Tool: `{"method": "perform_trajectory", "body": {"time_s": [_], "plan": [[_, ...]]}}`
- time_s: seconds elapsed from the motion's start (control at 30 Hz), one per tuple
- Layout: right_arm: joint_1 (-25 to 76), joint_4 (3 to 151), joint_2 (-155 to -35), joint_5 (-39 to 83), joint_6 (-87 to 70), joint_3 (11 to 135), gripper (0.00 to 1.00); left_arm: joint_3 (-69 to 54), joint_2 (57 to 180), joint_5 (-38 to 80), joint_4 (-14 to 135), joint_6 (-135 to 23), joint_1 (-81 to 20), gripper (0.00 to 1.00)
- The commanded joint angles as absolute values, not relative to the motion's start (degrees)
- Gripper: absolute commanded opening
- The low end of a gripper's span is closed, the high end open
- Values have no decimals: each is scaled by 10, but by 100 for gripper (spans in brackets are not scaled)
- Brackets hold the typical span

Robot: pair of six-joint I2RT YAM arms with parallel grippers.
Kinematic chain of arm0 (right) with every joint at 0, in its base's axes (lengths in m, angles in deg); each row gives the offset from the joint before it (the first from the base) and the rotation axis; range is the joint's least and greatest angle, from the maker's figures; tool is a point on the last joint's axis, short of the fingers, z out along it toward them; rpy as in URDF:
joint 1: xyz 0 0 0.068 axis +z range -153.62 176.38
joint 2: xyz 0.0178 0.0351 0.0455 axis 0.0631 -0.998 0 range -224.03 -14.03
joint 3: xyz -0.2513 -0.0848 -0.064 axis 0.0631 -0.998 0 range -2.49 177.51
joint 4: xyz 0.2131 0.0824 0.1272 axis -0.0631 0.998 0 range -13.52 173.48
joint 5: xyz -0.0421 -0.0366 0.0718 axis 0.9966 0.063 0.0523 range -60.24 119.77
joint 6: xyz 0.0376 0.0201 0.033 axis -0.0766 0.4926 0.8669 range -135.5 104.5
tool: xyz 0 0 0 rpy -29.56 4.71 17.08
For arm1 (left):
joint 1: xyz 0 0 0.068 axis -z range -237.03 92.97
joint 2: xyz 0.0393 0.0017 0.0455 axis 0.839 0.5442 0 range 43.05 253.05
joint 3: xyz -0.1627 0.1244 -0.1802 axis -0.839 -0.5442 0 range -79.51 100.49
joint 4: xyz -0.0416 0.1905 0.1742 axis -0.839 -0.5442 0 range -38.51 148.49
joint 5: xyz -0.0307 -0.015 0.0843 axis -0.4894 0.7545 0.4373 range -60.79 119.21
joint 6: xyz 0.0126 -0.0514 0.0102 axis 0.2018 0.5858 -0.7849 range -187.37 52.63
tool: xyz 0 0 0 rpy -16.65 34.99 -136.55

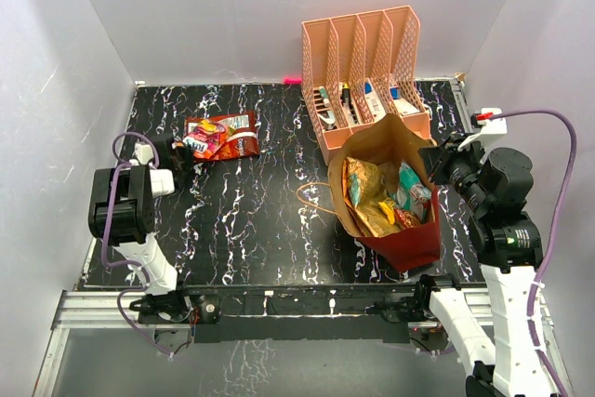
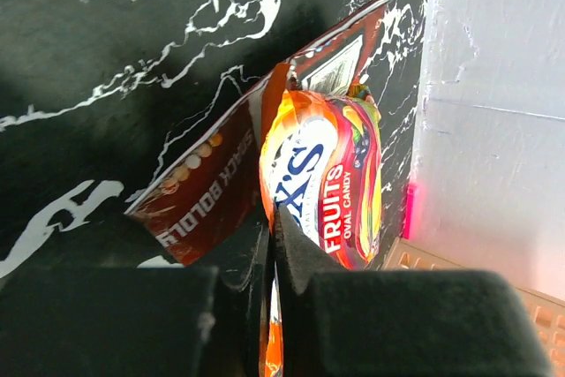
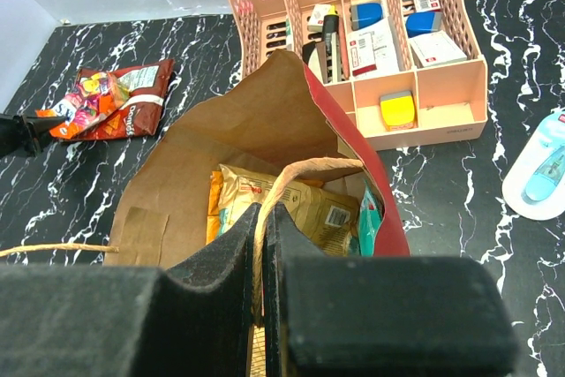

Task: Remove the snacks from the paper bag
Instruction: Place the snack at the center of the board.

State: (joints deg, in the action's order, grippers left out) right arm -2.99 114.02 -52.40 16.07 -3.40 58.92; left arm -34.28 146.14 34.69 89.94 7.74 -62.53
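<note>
The dark red paper bag [image 1: 409,244] stands open at right, brown inside [image 3: 203,165]. Gold [image 1: 365,194] and teal-green [image 1: 415,189] snack packets lie in it; both also show in the right wrist view, gold [image 3: 291,200] and teal-green [image 3: 369,222]. My right gripper [image 3: 265,236] is shut on the bag's twine handle [image 3: 309,169] at its right rim [image 1: 437,160]. My left gripper [image 2: 272,245] is shut on the edge of an orange fruit-candy packet [image 2: 327,183], which rests on a brown-red chip packet [image 2: 212,200] at the table's back left [image 1: 232,135].
The peach mesh organizer [image 1: 367,67] with pens and small items stands right behind the bag. A light-blue tag-like object [image 3: 543,169] lies right of the bag. The bag's other twine handle [image 1: 311,197] droops to its left. White walls enclose the table.
</note>
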Motion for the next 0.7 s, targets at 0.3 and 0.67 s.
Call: {"method": "perform_trajectory", "body": {"time_s": [0.3,0.67], "plan": [[-33,1126,-522,153,-34,619,8,-356,1476,260,1000,75,-657,0],[-33,1131,-567,305,-187,652,7,-214,1435,154,620,-130,-674,86]]}}
